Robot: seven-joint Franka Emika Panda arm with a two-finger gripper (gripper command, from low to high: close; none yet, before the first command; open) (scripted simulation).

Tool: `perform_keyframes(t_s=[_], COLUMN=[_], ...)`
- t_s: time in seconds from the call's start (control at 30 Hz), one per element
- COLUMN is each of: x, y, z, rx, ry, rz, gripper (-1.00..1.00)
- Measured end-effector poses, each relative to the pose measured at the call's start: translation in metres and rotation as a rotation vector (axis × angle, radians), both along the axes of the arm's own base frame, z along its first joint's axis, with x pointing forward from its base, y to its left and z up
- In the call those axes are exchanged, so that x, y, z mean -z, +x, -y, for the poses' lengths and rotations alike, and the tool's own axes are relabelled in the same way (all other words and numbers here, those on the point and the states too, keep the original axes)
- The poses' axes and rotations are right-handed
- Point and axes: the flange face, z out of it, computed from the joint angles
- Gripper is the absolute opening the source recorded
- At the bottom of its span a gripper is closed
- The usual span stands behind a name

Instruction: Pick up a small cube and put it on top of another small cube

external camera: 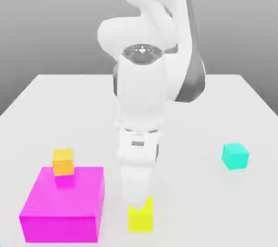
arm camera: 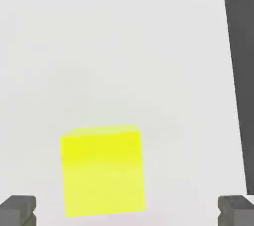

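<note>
**My claw stood open above the yellow cube**

My claw (arm camera: 126, 210) was low over the table, its jaws wide apart, and nothing was between them yet. In the hand view the two dark fingertips (arm camera: 19, 209) stood at both sides of the yellow cube (arm camera: 103, 170), well apart from its faces. The cube sat on the white table (arm camera: 124, 46), plain and matte.

In the exterior view my white arm (external camera: 142, 110) came down over the same yellow cube (external camera: 141, 217) and hid a part of it. The table (external camera: 217, 110) was pale and smooth, with a grey wall behind.

This view showed more things. The teal cube (external camera: 235, 156) lay well apart, toward the exterior view's right. At the exterior view's left stood a large magenta block (external camera: 64, 205), and a small orange cube (external camera: 63, 162) appeared at its far edge.
</note>
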Motion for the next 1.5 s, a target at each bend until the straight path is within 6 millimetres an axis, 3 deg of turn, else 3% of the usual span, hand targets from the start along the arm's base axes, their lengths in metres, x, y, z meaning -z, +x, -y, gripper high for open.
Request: perform_keyframes(t_s=[0.1,0.13,0.37,0.57,0.63,0.73,0.9,1.0,1.37,1.5], x=[0.034,0.045,0.047,-0.010,-0.020,-0.032,-0.048,-0.055,-0.071,-0.064], y=[-0.001,-0.002,-0.002,-0.003,-0.009,-0.024,-0.062,-0.089,-0.207,-0.216], z=[0.000,0.000,0.000,-0.004,-0.031,-0.086,-0.159,-0.192,-0.276,-0.280], rx=[-0.008,-0.009,-0.009,-0.026,-0.140,-0.366,-0.725,-0.929,-1.676,-1.740], ry=[0.000,0.000,0.000,0.002,0.011,0.022,0.034,0.035,0.001,-0.024], rz=[-0.004,-0.004,-0.007,-0.007,-0.005,-0.001,0.003,0.004,-0.003,-0.010], gripper=[0.00,-1.00,-1.00,-1.00,-1.00,-1.00,-1.00,-1.00,-1.00,-1.00])
